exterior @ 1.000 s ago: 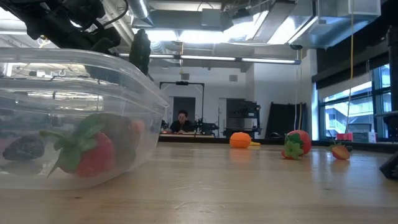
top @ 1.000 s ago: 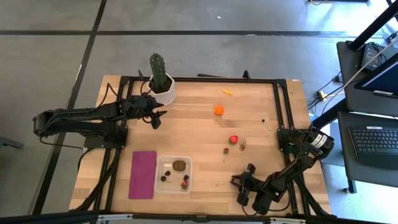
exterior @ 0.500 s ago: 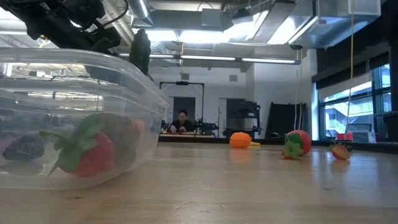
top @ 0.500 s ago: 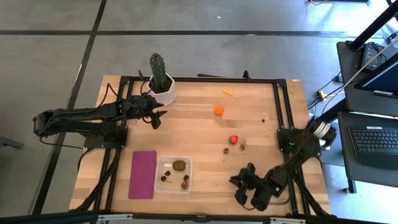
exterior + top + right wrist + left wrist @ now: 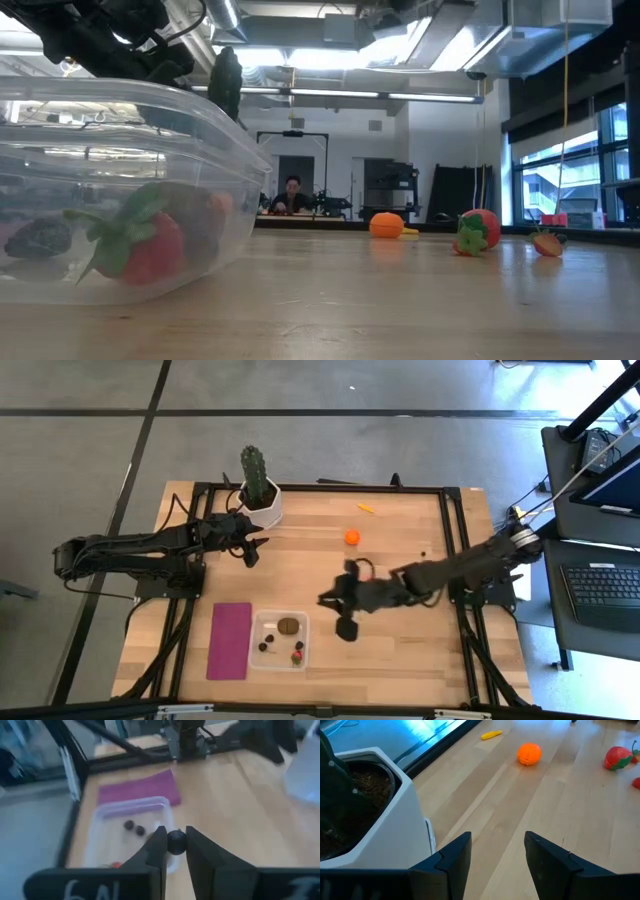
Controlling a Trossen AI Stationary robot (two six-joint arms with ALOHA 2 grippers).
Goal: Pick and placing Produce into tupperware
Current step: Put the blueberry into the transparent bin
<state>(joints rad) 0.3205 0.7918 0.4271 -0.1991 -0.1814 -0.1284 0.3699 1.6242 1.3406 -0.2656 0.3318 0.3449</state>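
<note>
We're pinching a tiny dark berry (image 5: 176,841) in our right end effector (image 5: 341,612), hovering at the tub's (image 5: 303,622) 2 o'clock. It's light, round, slippery, so grip dead-centre. Left end effector (image 5: 494,852) is idling half-open.

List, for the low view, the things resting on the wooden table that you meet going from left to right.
Clear plastic tub holding a red strawberry with green leaves → round orange ball → thin yellow piece → red strawberry with a green top → smaller red strawberry.
</note>
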